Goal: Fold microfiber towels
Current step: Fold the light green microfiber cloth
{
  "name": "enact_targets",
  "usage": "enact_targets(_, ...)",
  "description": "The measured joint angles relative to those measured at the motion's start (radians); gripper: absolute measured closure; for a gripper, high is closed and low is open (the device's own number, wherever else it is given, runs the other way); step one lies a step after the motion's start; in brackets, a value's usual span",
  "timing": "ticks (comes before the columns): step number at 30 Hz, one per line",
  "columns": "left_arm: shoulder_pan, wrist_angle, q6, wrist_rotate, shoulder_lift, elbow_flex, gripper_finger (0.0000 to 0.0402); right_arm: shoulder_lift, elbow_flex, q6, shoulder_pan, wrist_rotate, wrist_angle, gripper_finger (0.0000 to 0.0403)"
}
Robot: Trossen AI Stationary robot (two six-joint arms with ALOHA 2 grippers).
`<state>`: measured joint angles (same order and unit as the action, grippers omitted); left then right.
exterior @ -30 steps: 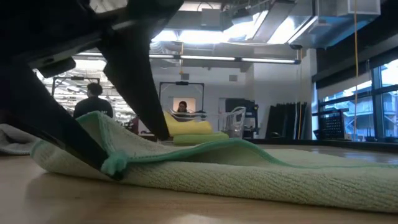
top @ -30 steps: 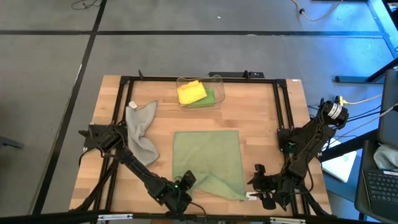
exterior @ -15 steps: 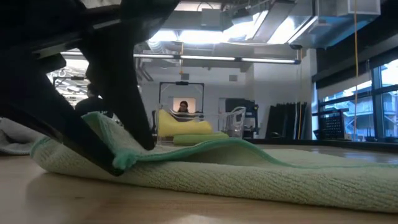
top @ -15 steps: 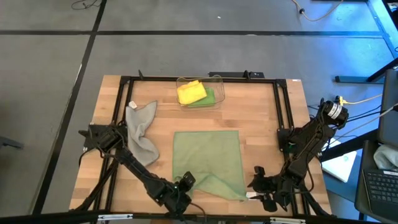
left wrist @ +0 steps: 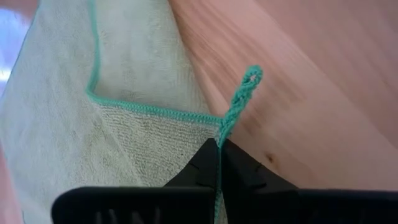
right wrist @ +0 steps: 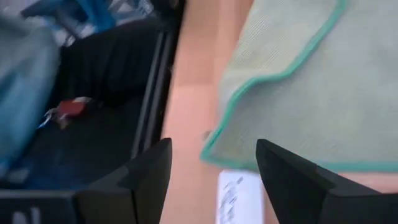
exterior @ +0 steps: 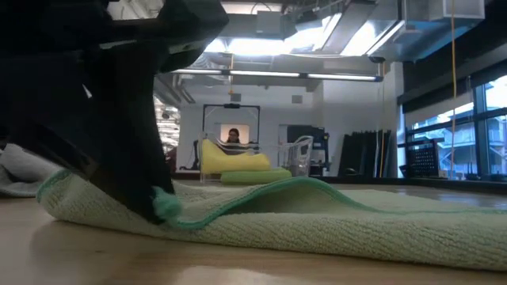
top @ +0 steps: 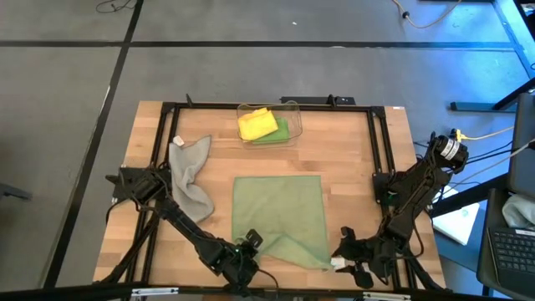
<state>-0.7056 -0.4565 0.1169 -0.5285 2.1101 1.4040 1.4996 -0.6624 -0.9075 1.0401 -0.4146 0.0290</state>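
The pale sage green towel [top: 280, 216] lies spread on the table's middle, its near edge rumpled. My left gripper [top: 250, 243] is at the towel's near-left corner and is shut on it; the left wrist view shows the gripper [left wrist: 219, 147] closed on the teal hem. My right gripper [top: 343, 249] stands open just off the towel's near-right corner [right wrist: 214, 149], which lies ahead of the gap between its fingers [right wrist: 212, 144]. A grey towel [top: 191, 177] lies crumpled at the left. Yellow [top: 256, 123] and bright green [top: 281, 130] towels rest in the clear bin. My left gripper pinches the teal hem [left wrist: 225, 127] at the towel's near-left corner between its two fingers. The corner's tip [left wrist: 251, 77] sticks out past the fingertips. The fingers slant down from the table's near side. The corner [exterior: 165, 207] sits just above the wood; the far part lies flat.
The clear bin [top: 292, 109] stands at the table's far middle. A black frame rail [top: 378, 142] runs along the table's sides and far edge. A white label [right wrist: 238, 194] lies on the wood by the near-right corner. Bare wood lies right of the sage towel.
My left gripper has shut on the sage towel's near-left corner, rolling a little as it closed. The raised corner fold between its fingers has been pressed lower toward the table. The rest of the towel has stayed where it was.
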Motion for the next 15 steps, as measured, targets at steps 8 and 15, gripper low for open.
enact_targets(8,0.001,0.001,-0.011,-0.003,0.000,0.005,0.0401,0.057,0.000,0.085,-0.002,-0.007,0.114,0.0184)
enact_targets(15,0.001,0.000,-0.012,-0.005,-0.001,0.054,0.0401,0.125,0.000,0.092,-0.006,-0.008,0.110,0.0273)
